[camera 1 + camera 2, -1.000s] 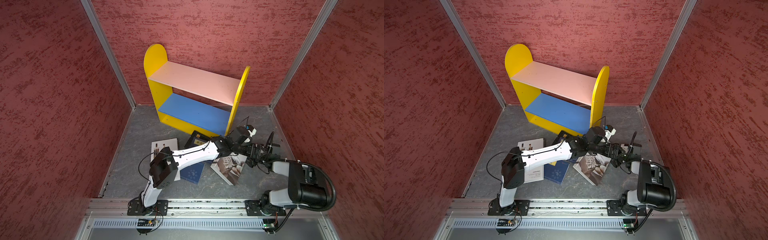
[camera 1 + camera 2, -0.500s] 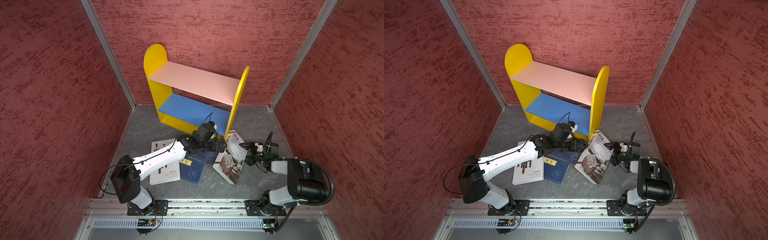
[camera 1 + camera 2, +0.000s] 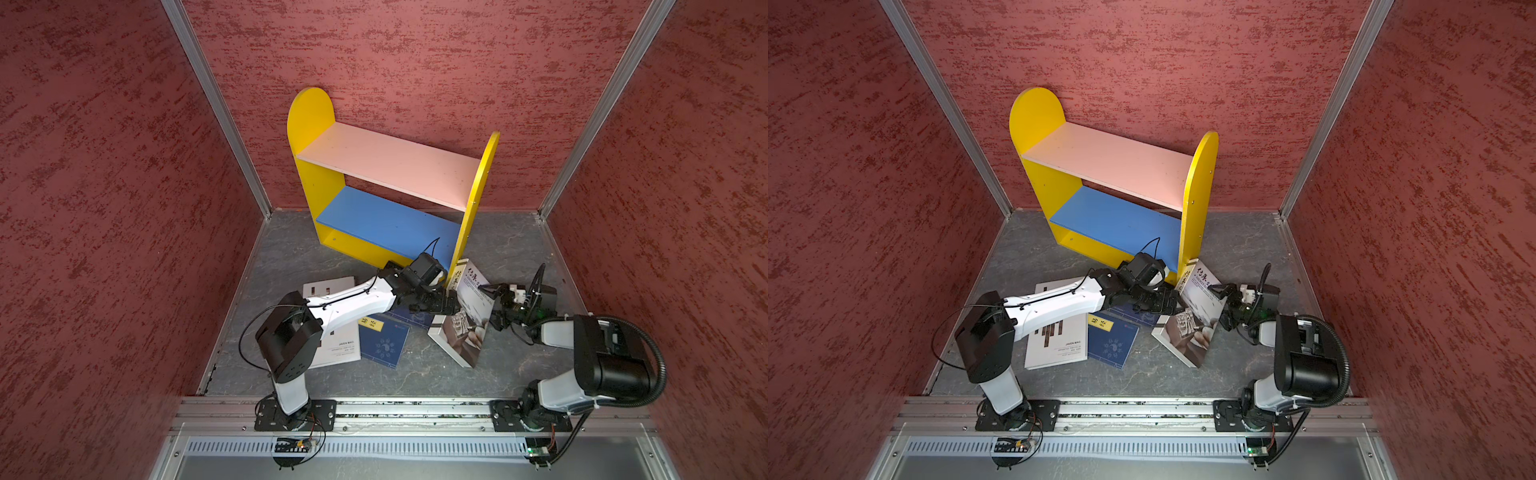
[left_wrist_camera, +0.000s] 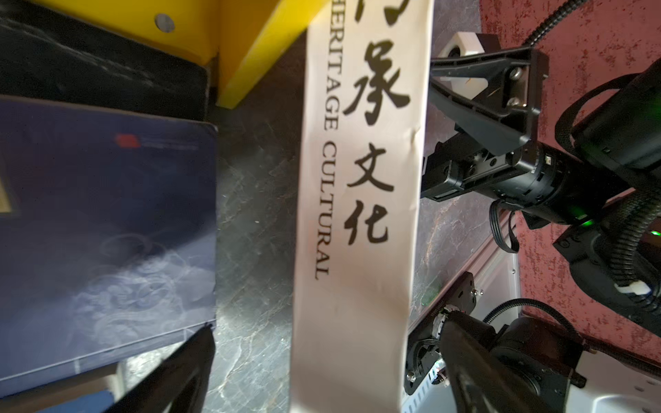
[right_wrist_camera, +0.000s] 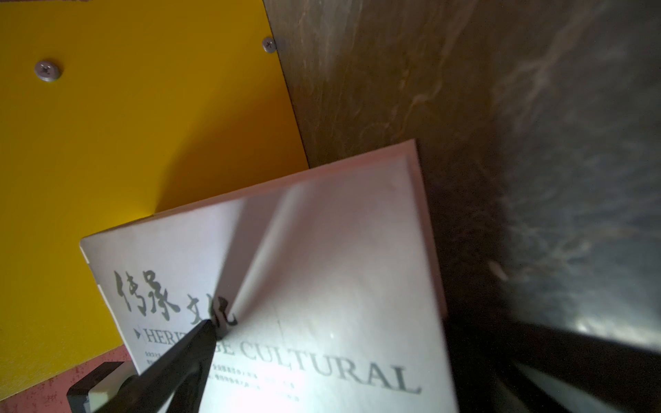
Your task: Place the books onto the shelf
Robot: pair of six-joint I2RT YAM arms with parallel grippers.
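Right, we're down at the foot of the shelf (image 3: 386, 166), and all the action is on one large white book (image 3: 467, 322). It's tipped up off the grey floor (image 3: 291, 257), just beside the bottom of the shelf's right-hand yellow side panel (image 3: 478, 187). Its long axis runs from that panel back toward the front rail (image 3: 415, 405), title end nearest the shelf, spine turned to the left gripper (image 3: 452, 305), cover facing the right gripper (image 3: 488, 303). We see the left gripper's jaws spread wide, one either side of the spine, a gap showing on each side in the left wrist view: released, nothing pinched. The right gripper is spread wide too; one of its fingers (image 5: 186, 354) lies across the printed title, and we can't tell whether it touches the cover. The other books lie flat on the floor in front of the shelf: the white book with brown bars (image 3: 338, 349) partly under the left arm (image 3: 349, 301), long axis front to back; a navy book (image 3: 384, 343) beside it, yellow label toward the shelf; a second navy book (image 4: 107, 232) beneath the left wrist; and a black book (image 4: 89, 75) just beside the shelf's base.
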